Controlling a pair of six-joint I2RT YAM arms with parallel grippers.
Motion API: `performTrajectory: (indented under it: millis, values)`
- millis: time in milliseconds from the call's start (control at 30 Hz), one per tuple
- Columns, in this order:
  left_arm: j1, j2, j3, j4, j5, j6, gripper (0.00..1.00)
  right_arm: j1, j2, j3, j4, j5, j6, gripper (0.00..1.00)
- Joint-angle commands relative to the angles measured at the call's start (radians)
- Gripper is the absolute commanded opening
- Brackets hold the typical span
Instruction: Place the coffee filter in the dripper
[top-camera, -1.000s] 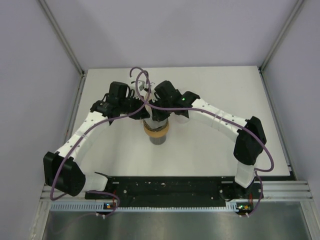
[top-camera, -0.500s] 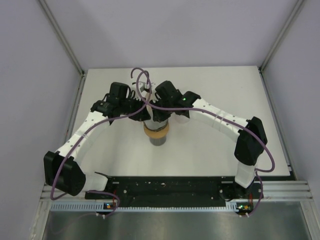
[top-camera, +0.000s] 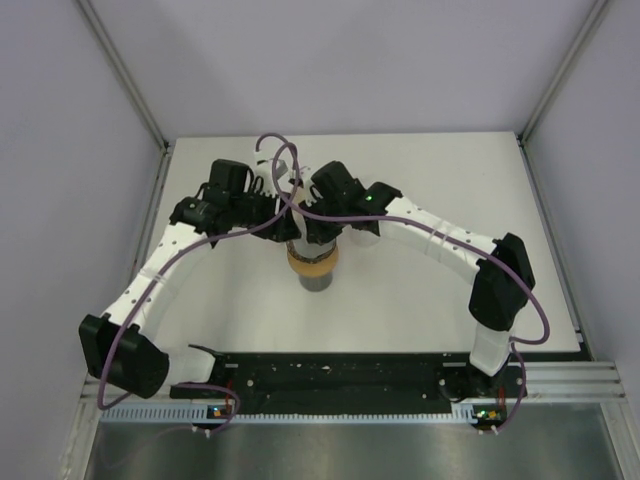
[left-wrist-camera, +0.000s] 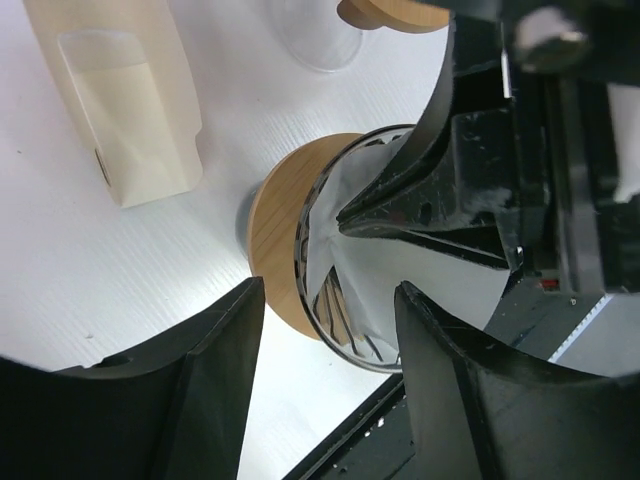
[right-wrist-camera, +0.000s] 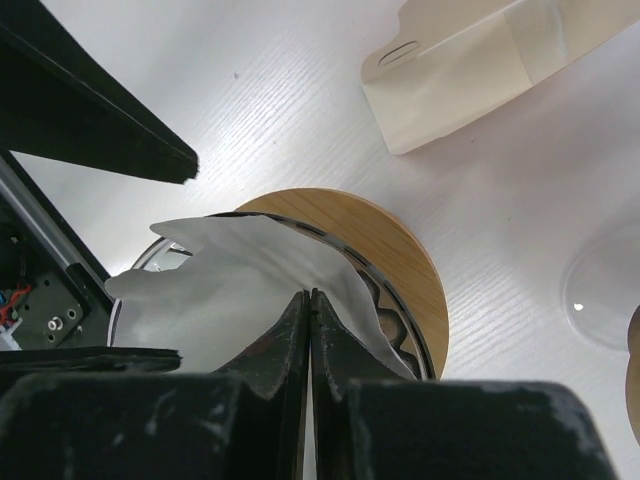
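Over the middle of the counter (top-camera: 430, 180), both arms are brought together above the dripper (top-camera: 313, 262), which stands upright. In the top external view its rim, wooden collar and clear base are made out, and the tool tips and part of the paper are covered by the wrists. In the left wrist view the coffee filter (left-wrist-camera: 372, 272) is shown as a white folded cone seated inside the dripper's ribbed ring. The left tool (left-wrist-camera: 328, 300) is held with its jaws well apart, one outside the dripper's rim and one over its inside, and nothing is gripped between them. In the right wrist view the right tool (right-wrist-camera: 309, 298) is seen with its jaws pressed together on a crease of the coffee filter, whose upper edge is raised above the rim on one side. A beige cardboard packet (right-wrist-camera: 470, 70) lies flat on the counter beside the dripper and apart from it. A clear disc (right-wrist-camera: 605, 300) is seen at the edge of the right wrist view. The disc is faintly visible from above.
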Motion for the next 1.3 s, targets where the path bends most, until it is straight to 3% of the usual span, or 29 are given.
performTrajectory:
  millis: [0,300,633,833,1267]
  values:
    - [0.019,-0.064,0.056,0.009,0.025,0.038,0.61,0.002,-0.036,0.061,-0.018,-0.008,-0.043,0.0]
    - [0.108,-0.065,0.074,0.018,0.071,0.033,0.63,0.002,-0.061,0.112,-0.04,-0.033,-0.087,0.0]
    - [0.127,-0.053,0.06,0.037,0.102,0.017,0.63,0.018,-0.046,0.11,-0.066,-0.033,-0.078,0.0]
    - [0.167,-0.058,0.042,0.037,0.125,-0.005,0.63,0.107,0.036,0.138,-0.168,0.12,-0.091,0.0]
    - [0.204,-0.078,-0.117,0.086,0.203,-0.16,0.56,0.121,0.192,0.181,-0.228,0.231,-0.06,0.0]
